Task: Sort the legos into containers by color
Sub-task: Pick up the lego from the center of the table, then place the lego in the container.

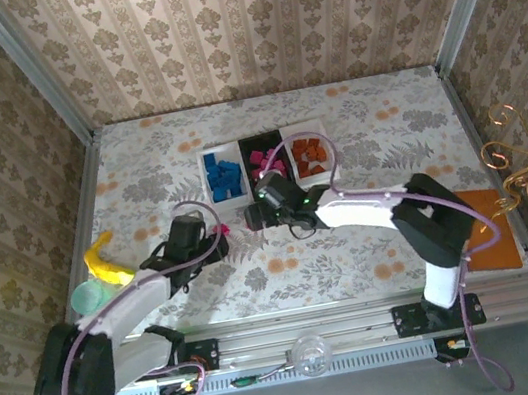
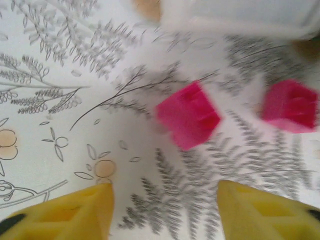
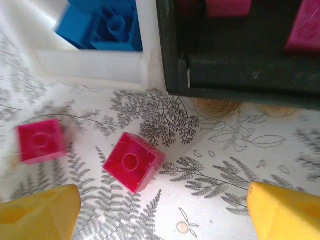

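left jaws apart, pink lego (image 2: pixel 187 121) ahead between them | right jaws apart, magenta lego (image 3: pixel 133 161) ahead

Two arms, catalogued as a pair: left arm (image 1: pixel 130 306) and right arm (image 1: pixel 367 209). Each has white link shells, black joint housings and a black base. A lilac cable loops along each. Green light (image 1: pixel 266 195) at the right wrist. Fingers (image 2: pixel 65 217) of yellow plastic, wedge-shaped, with recessed panels.

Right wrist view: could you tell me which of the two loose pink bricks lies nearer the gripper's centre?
The pink brick turned cornerwise, lying ahead of the open right gripper; the other pink brick sits off left.
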Controlling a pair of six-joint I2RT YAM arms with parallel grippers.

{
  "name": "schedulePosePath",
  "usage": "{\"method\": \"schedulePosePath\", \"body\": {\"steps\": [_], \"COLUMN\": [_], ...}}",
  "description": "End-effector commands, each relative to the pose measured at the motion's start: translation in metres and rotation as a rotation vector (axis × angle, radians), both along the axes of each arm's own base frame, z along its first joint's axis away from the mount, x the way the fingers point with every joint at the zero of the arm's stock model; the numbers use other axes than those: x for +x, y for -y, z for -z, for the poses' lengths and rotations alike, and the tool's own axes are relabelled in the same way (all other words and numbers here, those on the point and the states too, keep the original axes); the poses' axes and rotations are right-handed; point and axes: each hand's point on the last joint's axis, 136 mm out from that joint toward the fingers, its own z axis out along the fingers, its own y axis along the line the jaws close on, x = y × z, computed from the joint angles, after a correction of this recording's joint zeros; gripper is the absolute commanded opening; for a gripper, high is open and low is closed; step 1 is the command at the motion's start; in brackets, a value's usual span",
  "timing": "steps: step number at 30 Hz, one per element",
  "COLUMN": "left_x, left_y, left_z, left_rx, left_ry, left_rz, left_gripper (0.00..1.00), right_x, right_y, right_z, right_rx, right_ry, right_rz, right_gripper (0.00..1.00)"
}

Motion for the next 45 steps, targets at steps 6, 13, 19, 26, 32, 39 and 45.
{"method": "schedulePosePath", "body": {"steps": [6,13,19,26,32,39,45], "left_x": [-0.007,-0.007,0.0,0.008,0.016,0.024,0.024], "left_y": [-0.006,-0.014,-0.017,-0.011,-0.004,0.002,0.0], "left_z": [-0.055,-0.047,-0.039,-0.033,-0.022,-0.015,-0.013], "left_rx": [-0.028,0.003,0.012,0.022,0.044,0.017,0.009], "left_ry": [0.12,0.124,0.1,0.082,0.046,0.019,0.009], "left_rz": [-0.024,-0.051,-0.069,-0.039,-0.013,-0.01,-0.013], "left_gripper": [0.79,0.93,0.96,1.0,1.0,1.0,0.96], "right_x": [0.016,0.012,0.005,0.004,0.019,0.079,0.131], "right_y": [-0.019,-0.026,-0.012,0.007,0.025,0.041,0.029], "right_z": [0.027,0.05,0.053,0.019,-0.057,-0.068,-0.062], "right_rx": [-0.042,-0.166,-0.226,-0.154,-0.111,-0.096,-0.096], "right_ry": [-0.039,-0.064,-0.054,0.038,0.204,0.19,0.164], "right_rz": [0.102,0.062,0.049,0.032,0.026,0.108,0.126], "right_gripper": [0.82,0.69,0.48,0.35,0.32,0.33,0.49]}}
